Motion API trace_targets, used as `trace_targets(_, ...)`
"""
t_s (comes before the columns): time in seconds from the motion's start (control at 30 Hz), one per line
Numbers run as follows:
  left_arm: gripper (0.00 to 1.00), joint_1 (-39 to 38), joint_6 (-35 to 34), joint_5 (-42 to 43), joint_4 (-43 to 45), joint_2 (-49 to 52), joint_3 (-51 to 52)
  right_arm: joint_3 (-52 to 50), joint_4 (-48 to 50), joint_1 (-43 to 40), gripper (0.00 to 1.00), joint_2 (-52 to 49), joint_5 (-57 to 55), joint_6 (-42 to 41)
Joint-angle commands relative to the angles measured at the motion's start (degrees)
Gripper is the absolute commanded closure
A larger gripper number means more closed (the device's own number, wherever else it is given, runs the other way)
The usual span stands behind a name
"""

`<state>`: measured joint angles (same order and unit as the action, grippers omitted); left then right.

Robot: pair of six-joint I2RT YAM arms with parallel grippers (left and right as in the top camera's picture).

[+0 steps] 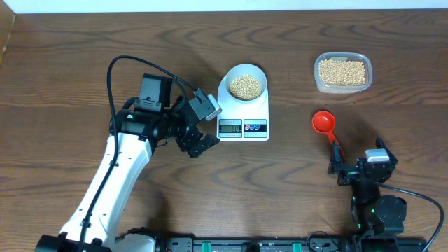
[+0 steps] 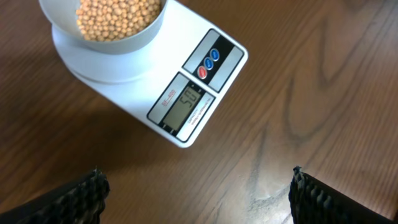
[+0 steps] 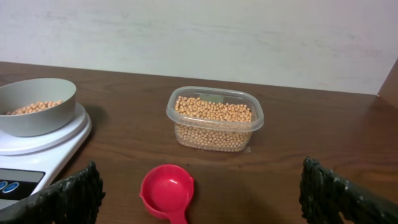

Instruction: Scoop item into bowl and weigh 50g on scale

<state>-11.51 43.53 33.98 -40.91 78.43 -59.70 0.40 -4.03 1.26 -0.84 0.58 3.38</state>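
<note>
Looks like you're pretty much done here, honestly. The bowl [image 1: 246, 85] sits on the round end of the scale [image 1: 260, 115], around the middle of the desk [image 1: 70, 63] and toward its far edge, and it's got a decent heap of beans [image 1: 246, 87] in it. In the left wrist view the display [image 2: 184, 104] seems to read fifty, though the digits are small, so I'd double-check that before calling it. The red scoop [image 1: 324, 123] is lying empty on the desk, between the scale and the right edge, just nearer you than the plastic tub [image 1: 343, 89], which has plenty of beans left and sits toward the far right corner. Your left gripper [image 1: 203, 143] hangs just beside the display end of the scale with its jaws spread all the way, holding nothing and not touching the scale as far as I can see. The right gripper [image 3: 200, 183] is spread wide too, empty, aimed at the scoop with the handle pointing its way, but the fingers aren't on it. So my guess is that all that's left is confirming the reading.
</note>
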Motion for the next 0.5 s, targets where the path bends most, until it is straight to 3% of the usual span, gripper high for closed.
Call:
trace_targets(0.0,0.05,0.2,-1.7,3.8,-0.1,0.0,-1.3,-0.1,-0.2,0.3,0.01,0.6,-0.4,0.5)
trace_targets(0.2,0.05,0.8,-15.8,2.1,-0.1,-1.9,-1.3,-0.1,-0.2,0.3,0.01,0.6,-0.4,0.5)
trace_targets(0.47,0.05,1.4,-22.3,-5.9,-3.5,-15.3,-1.3,-0.1,-0.2,0.3,0.01,0.6,-0.4,0.5)
